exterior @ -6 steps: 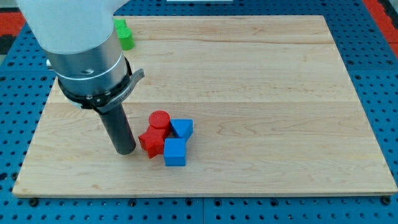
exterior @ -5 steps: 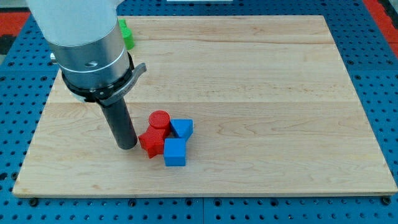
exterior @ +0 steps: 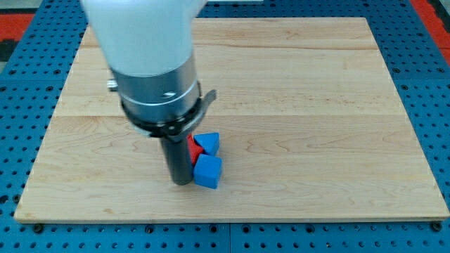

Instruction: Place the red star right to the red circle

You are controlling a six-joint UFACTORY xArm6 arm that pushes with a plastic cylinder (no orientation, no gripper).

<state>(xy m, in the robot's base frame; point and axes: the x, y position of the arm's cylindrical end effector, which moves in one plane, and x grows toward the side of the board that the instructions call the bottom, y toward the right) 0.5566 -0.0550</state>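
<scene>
My tip [exterior: 182, 181] rests on the counter [exterior: 337, 140], touching the blue cube [exterior: 208, 171] at its right. A red block [exterior: 191, 148], shape unclear, shows just right of my rod, beside a second blue block [exterior: 207, 143]. No jaws here; the rod hides the red circle.

- One camera only, set high at the near edge, looking down and away across the wooden board [exterior: 316, 105].
- Moderately close: board nearly fills frame; blue pegboard [exterior: 436, 84] shows left, right, near.
- Arm housing [exterior: 151, 63] looms large, upper left.
</scene>
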